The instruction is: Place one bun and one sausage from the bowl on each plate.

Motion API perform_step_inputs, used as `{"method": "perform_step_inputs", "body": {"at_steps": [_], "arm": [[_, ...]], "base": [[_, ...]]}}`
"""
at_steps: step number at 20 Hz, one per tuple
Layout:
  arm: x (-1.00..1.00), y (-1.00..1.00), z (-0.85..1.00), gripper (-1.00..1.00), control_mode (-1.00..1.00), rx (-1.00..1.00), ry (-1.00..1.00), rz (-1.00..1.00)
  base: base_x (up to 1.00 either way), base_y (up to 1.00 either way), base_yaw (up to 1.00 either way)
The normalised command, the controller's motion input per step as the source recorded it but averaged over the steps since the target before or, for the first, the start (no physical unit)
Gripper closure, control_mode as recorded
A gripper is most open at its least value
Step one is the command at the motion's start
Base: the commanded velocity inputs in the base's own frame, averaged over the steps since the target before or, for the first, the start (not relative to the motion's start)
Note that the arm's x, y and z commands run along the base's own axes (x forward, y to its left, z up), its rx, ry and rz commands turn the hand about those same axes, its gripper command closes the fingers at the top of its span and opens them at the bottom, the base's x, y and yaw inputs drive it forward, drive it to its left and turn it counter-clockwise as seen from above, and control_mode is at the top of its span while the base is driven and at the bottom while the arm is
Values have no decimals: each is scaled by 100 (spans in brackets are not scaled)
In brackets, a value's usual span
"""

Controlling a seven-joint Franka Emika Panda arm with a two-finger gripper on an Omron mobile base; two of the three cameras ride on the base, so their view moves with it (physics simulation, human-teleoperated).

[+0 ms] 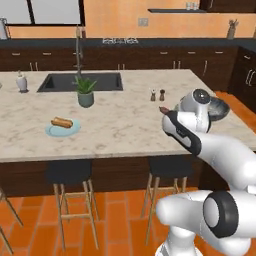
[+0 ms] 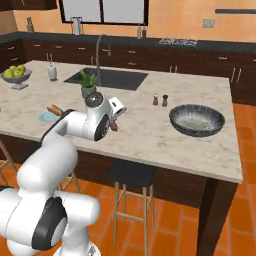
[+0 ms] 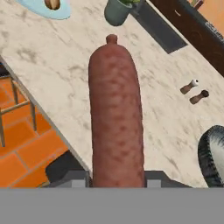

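**Sausage in transit over the marble table**

From the left, your pincer (image 1: 165,111) carries the reddish-brown sausage (image 1: 163,109). From the right, the pale blue glossy plate (image 2: 46,117) lies ahead. The hand camera shows the sausage clenched; keep it level, lowering beside the bun (image 3: 52,3).

A glossy white arm (image 1: 220,155) of rounded, bulbous segments is showing dark charcoal rings at its joints, grey round caps, and a black band near the wrist.
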Motion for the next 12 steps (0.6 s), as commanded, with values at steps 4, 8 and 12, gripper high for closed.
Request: {"method": "perform_step_inputs", "body": {"at_steps": [4, 8, 12], "arm": [[0, 0, 0, 100, 100, 0, 0, 0], [0, 0, 0, 100, 100, 0, 0, 0], [0, 0, 0, 100, 100, 0, 0, 0]], "base": [[4, 100, 4], [53, 100, -3], [71, 100, -8]]}}
